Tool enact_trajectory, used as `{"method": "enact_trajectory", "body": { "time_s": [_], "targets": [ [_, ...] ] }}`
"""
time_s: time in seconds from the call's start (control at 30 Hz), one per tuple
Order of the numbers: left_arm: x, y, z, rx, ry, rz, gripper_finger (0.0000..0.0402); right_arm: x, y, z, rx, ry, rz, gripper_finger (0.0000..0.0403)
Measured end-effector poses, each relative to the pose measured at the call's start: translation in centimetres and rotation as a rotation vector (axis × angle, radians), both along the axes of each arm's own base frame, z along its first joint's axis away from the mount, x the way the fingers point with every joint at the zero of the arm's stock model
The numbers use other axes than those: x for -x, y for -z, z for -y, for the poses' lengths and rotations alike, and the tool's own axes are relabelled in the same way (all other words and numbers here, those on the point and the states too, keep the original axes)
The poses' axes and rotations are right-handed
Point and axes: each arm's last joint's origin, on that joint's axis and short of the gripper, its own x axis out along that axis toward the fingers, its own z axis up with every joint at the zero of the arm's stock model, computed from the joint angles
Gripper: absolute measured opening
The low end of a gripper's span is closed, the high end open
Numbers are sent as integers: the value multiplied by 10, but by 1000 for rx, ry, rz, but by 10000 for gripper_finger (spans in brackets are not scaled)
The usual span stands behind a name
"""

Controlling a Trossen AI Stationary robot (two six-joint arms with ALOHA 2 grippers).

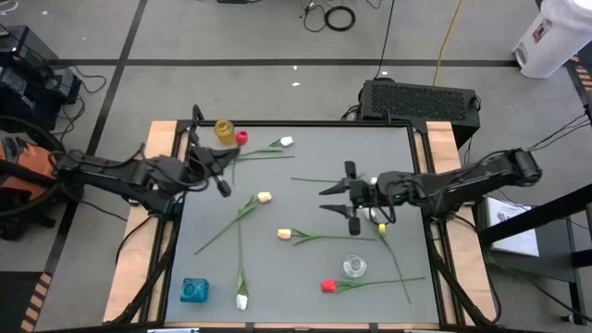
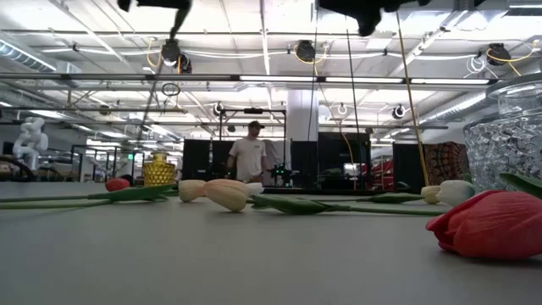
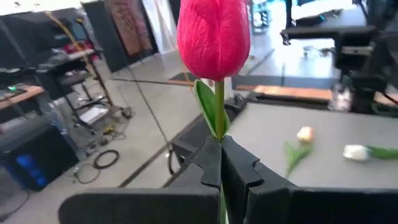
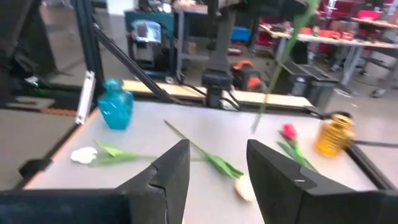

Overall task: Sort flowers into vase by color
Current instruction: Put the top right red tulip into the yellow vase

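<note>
At the far left of the table (image 1: 305,277), the left hand (image 3: 219,163) is seen clamped shut on the green stem of a red-pink tulip (image 3: 214,34), which is held upright with its bud above the fingers; in the high view this bud lies just beside a yellow vase (image 1: 224,130). Over the right half of the table the right hand (image 1: 347,197) is held with its fingers apart, and nothing is seen between them. The remaining flowers are found lying flat on the table: a white one (image 1: 274,145) near the far edge, a cream one (image 1: 252,206) near the middle, a cream-orange one (image 1: 305,235) beside it, a white one (image 1: 241,287) at the near edge, a red one (image 1: 356,285) at the near right, and a yellow one (image 1: 392,254) under the right hand. A clear glass vase (image 1: 353,266) is placed near the red flower, and a blue vase (image 1: 193,290) at the near left corner. A person (image 2: 251,157) is visible in the room behind.
</note>
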Motion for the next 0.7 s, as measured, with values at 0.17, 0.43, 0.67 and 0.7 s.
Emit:
{"method": "enact_trajectory", "body": {
  "time_s": [0.17,0.43,0.67,0.7],
  "targets": [
    [28,-13,-6,-46,-58,48,0,20,-3,-2,25,56,-75,151],
    [65,-27,-17,-100,-105,121,0,33,-1,-11,44,24,-150,151],
    [86,-32,-27,-162,-190,138,0,36,3,-12,58,15,-199,151],
    [88,-33,-28,-170,-199,138,0,36,3,-12,58,15,-199,151]
  ]
}}
